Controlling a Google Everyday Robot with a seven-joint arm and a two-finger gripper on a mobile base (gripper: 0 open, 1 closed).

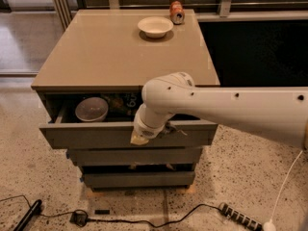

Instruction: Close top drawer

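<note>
Three grey fronts stack down the cabinet [86, 87], and the top drawer [86, 137], the tallest of them, stands partly open. Its front sits forward of the tabletop [110, 52] lip, toward 6 o'clock, leaving a dark gap through which the inside shows. In that gap a clear bowl [91, 109] lies at the drawer's 9 o'clock end, and a printed bag [120, 102] lies just beside it at its 3 o'clock side, partly hidden by the arm.

The white arm [231, 109] comes in from 3 o'clock, crosses in front of the cabinet and bends down at a rounded joint over the drawer's middle. The gripper [142, 137] is at the arm's end, down against the upper edge of the top drawer's front, a little to the 3 o'clock side of its centre. Whether it is open or closed, I cannot tell, and nothing shows as being held in it.

On the tabletop, toward 12 o'clock, sits a white bowl [155, 26], upright. A red can [177, 12] stands near it, at its 1 o'clock, close to the back edge.

Below the top drawer, the middle front [120, 156] and the bottom front [134, 179] sit farther back than it. On the speckled floor [29, 167] at 6 o'clock a black cable [144, 221] runs toward a power strip [240, 216] at 5 o'clock.
</note>
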